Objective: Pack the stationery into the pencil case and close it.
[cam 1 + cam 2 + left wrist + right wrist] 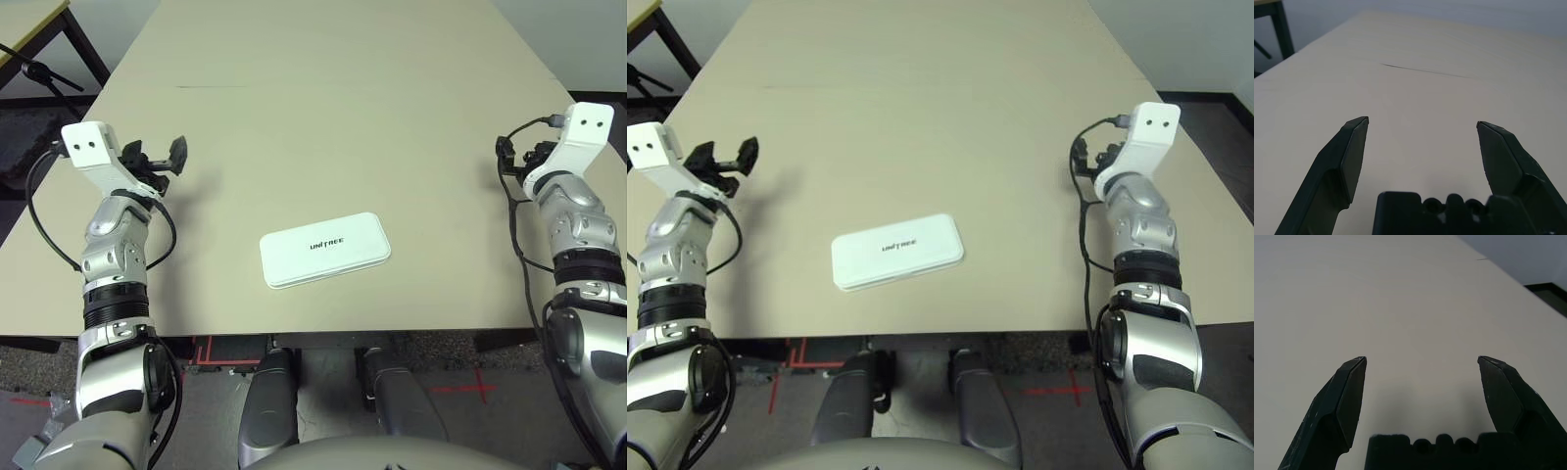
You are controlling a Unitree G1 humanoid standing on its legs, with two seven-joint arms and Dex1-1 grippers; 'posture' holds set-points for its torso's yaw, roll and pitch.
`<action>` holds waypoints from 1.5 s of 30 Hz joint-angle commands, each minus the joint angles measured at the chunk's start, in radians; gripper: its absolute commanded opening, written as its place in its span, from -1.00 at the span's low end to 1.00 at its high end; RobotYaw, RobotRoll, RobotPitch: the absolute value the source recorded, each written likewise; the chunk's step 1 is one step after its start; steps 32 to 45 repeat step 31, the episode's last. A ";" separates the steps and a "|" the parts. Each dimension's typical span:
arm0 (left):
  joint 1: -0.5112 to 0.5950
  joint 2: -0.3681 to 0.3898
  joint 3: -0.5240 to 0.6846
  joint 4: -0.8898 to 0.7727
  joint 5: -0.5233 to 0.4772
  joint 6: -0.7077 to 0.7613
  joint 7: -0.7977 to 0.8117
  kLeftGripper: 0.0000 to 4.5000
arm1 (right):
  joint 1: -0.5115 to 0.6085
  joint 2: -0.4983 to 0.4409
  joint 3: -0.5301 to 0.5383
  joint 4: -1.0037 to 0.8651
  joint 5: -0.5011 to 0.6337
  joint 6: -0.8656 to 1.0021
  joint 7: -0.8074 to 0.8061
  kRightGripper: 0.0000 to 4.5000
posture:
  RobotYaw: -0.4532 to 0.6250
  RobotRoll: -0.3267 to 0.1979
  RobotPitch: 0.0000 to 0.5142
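The white pencil case [324,250] lies flat and closed near the table's front edge, its dark logo facing up. The red marker, the green stick and the black clip are out of sight. My left gripper [157,157] hovers over the table's left side, well to the left of the case. It is open with nothing between its fingers [1354,147]. My right gripper [1097,152] is raised at the table's right edge, far from the case. It is open too, with bare table between its fingers [1352,387].
The beige table [323,117] stretches far back and carries a thin dark line [211,87] at its rear left. A yellow-topped table with black legs [44,69] stands off the far left corner. Red tape marks [470,387] show on the floor below.
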 commanded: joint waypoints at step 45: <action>-0.020 0.027 -0.056 0.085 0.037 -0.077 -0.001 0.98 | 0.046 0.012 0.036 -0.042 -0.036 -0.045 0.043 1.00 | -0.30 0.25 -0.23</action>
